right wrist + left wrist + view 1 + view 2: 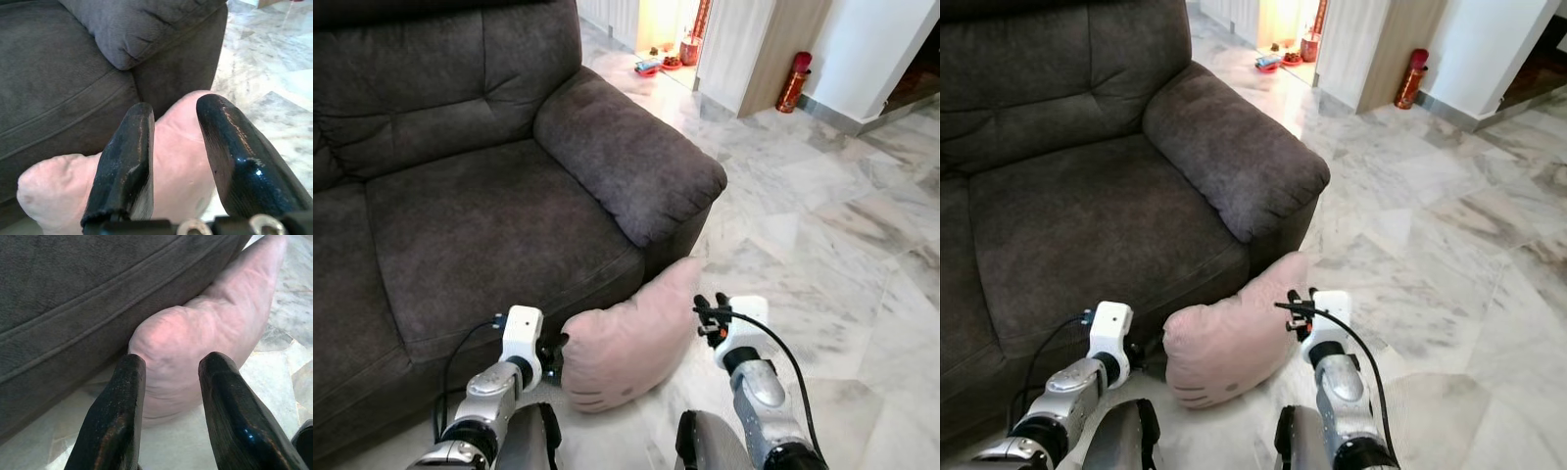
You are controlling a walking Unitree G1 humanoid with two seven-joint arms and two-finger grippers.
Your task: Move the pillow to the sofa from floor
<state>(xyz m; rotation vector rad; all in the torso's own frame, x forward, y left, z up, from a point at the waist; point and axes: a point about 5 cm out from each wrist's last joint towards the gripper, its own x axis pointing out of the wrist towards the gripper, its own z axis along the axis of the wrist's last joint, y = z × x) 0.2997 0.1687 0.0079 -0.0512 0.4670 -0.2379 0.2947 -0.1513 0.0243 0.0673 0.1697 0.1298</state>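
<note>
A pink pillow (631,338) stands on the marble floor, leaning against the front of the dark grey sofa (480,225) below its armrest. My left gripper (171,382) is at the pillow's left corner, fingers open with the corner just beyond their tips. My right gripper (173,122) is at the pillow's upper right edge, also open, with the pink fabric showing between its fingers (124,161). In the head views the left wrist (522,338) and the right wrist (734,328) flank the pillow.
The sofa seat (489,235) lies above and left of the pillow, with the thick armrest (626,162) overhanging it. Marble floor (822,245) spreads to the right. A red bottle (793,83) and small items (651,67) stand far back by a doorway.
</note>
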